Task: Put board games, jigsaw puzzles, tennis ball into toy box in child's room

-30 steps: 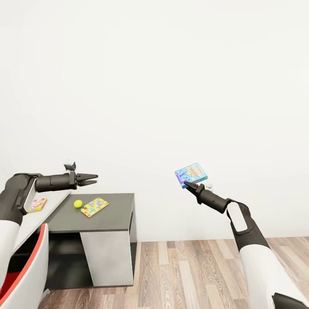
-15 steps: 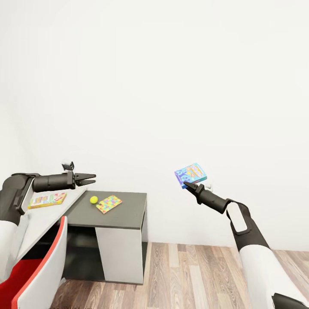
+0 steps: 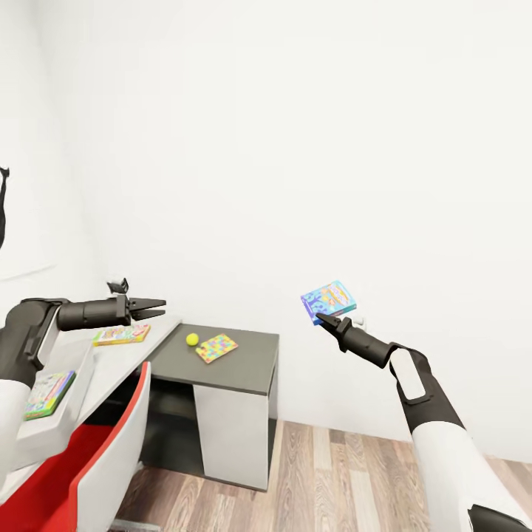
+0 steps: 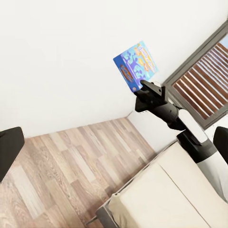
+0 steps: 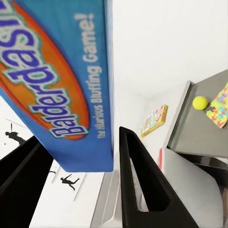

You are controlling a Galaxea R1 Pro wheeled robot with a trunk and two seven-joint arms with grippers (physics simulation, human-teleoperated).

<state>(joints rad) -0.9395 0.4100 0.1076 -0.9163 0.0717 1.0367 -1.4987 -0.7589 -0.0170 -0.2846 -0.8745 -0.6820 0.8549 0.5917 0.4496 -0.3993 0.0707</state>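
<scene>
Blue board game (image 3: pixel 329 300) is held up in the air, pinched in the right end effector (image 3: pixel 323 318), well right of the surface (image 3: pixel 251 366). The left end effector (image 3: pixel 155 308) holds nothing, its fingers wide apart. On the dark wing lie the ball (image 3: pixel 192 339) and a puzzle (image 3: pixel 216 347), just beside each other. Another game (image 3: pixel 121 335) lies on the pale top to the left. The toy box (image 3: pixel 55 417) sits near left, with a colourful flat toy already inside. I think this is the carry step. Next, the robot needs to roll closer and bring the game over the box.

A blue board game (image 3: pixel 329 299) with orange lettering, a yellow-green tennis ball (image 3: pixel 192 339), a multicoloured jigsaw puzzle (image 3: pixel 216 347).
</scene>
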